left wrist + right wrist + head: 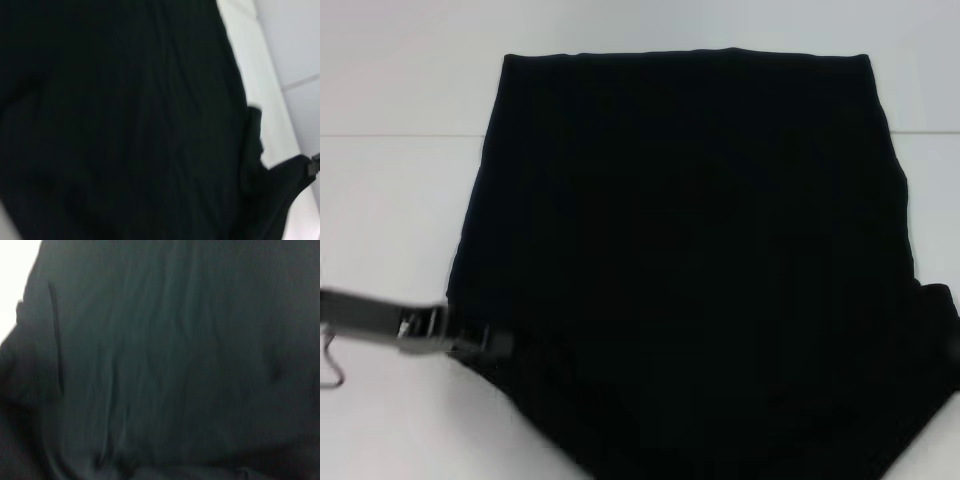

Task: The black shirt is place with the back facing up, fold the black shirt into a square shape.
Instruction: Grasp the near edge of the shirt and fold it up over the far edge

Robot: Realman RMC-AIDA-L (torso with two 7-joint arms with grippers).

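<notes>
A: Where are we in the fold?

B: Mid-fold, we judge; the black shirt [690, 250] fills the centre of the frame on the white bench [400, 80], its top edge straight; the lower part bunches towards the bottom edge.

A: And the grippers?

B: The left gripper [485, 340] sits at the shirt's lower-left edge; whether its fingers grip cloth we cannot tell; the right gripper is not visible; next we need that loose lower hem carried up evenly.

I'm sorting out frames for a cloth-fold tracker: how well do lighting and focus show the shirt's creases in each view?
Head view: the black shirt reads as a flat, near-featureless dark mass on a bright white table; the left gripper at its edge looks soft. Left wrist view: dim, only faint creases. Right wrist view: shirt fills the frame, greyer, soft lengthwise wrinkles visible, edges blurred.
</notes>
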